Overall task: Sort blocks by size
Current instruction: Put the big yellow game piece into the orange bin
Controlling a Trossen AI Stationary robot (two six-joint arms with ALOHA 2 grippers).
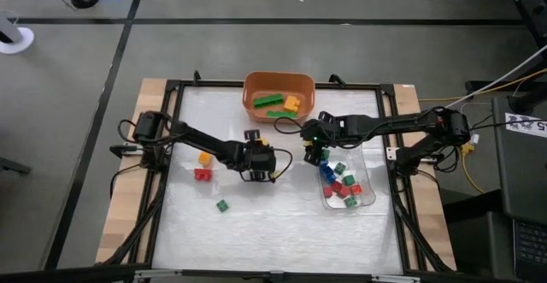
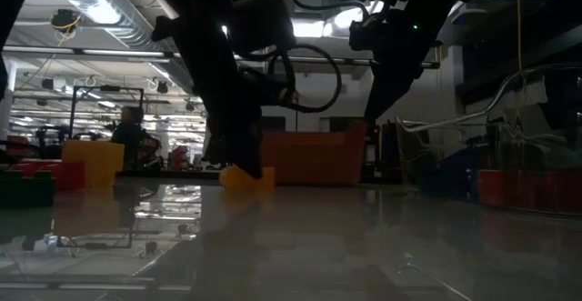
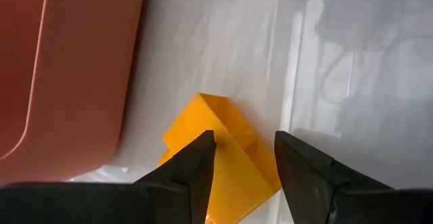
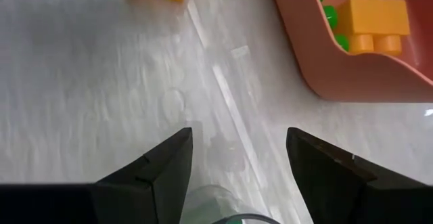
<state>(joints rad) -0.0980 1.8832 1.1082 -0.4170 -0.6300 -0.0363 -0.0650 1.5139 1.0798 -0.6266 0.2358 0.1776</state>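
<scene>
A yellow-orange block [image 3: 226, 139] lies on the white table top, near the orange bin; it also shows in the low view [image 2: 247, 177]. My left gripper [image 3: 245, 158] is open just above it, one finger at each side, in the table's middle [image 1: 261, 160]. My right gripper [image 4: 238, 158] is open and empty over the table, between the bin and the clear tray [image 1: 314, 149]. A yellow cube [image 1: 205, 157], a red brick [image 1: 202, 174] and a green cube [image 1: 222, 205] lie loose at the left. My left gripper comes down on the yellow-orange block from above, and its fingers [image 3: 203, 160] straddle the block's upper edge [image 3: 233, 143]. The block rests on the table. I cannot tell whether the fingers touch it.
The orange bin [image 1: 253, 103] at the far middle holds green bricks and an orange brick [image 4: 375, 17]. The clear tray [image 1: 363, 156] at the right holds several small red, green and blue cubes. A dark frame edges the table.
</scene>
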